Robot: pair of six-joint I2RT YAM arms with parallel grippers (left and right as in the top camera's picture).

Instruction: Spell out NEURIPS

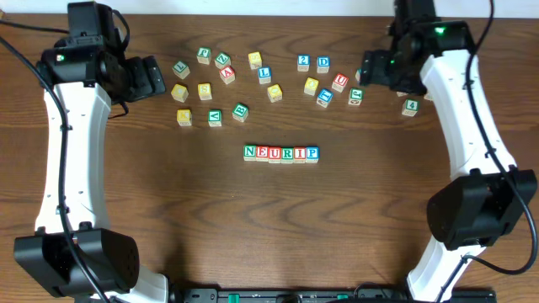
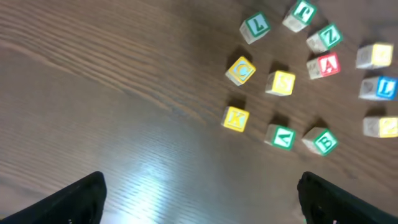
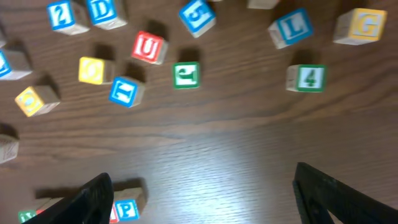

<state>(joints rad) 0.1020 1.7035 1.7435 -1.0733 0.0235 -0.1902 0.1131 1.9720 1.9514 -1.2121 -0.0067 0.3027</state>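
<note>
Overhead, we get even, fairly bright light from above. The table [image 1: 168,210] carries only soft, faint shadows, and the NEURIP row [image 1: 281,153] reads crisp. Left wrist pic: white glare on the wood at 7 o'clock, cubes [image 2: 280,83] at 1 o'clock slightly soft. Right wrist pic: we see a mostly sharp view, cube letters easy to read.

Six lettered cubes [image 1: 281,153] are sitting side by side, touching, spelling NEURIP on the dark tabletop [image 1: 269,227]. Beyond that row, loose cubes [image 1: 240,111] are lying scattered, with the left tool [image 1: 160,76] and right tool [image 1: 364,67] hanging at either end of the scatter.
</note>
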